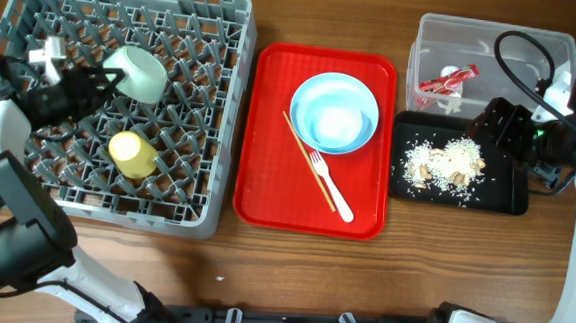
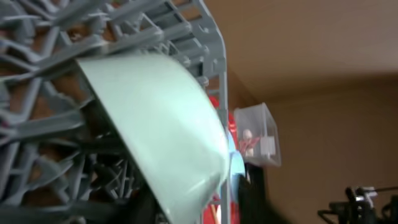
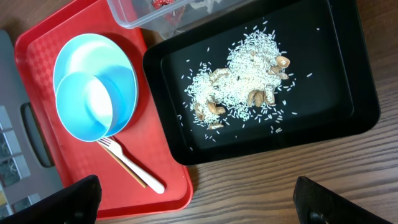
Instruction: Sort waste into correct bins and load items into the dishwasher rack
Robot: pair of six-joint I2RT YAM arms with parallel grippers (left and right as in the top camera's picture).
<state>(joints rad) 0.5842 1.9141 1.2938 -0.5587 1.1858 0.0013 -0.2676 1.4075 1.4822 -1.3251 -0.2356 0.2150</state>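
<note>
The pale green bowl [image 1: 140, 72] stands tilted among the pegs of the grey dishwasher rack [image 1: 25, 201]. My left gripper [image 1: 99, 78] is opening at its rim. The bowl takes up the middle of the left wrist view [image 2: 155, 118]. A yellow cup [image 1: 131, 154] lies in the rack. A pale bluish-white plate [image 1: 357, 91] with a bowl [image 1: 336, 126] on it, a white fork [image 1: 331, 187] and chopsticks [image 1: 306, 161] lie on the red tray [image 1: 266, 190]. My right gripper [image 1: 506, 125] is open and empty above the black tray [image 1: 506, 195], which holds rice scraps [image 1: 446, 161]. The red-and-white wrapper [image 1: 448, 81] lies in the clear tub [image 1: 536, 41].
The right wrist view shows the plate [image 3: 99, 53], bowl [image 3: 84, 106], fork [image 3: 134, 165], rice [image 3: 242, 81] and the black tray [image 3: 329, 81], with my open fingers [image 3: 199, 208] over bare wooden table. A black cable [image 1: 520, 50] loops over the tub.
</note>
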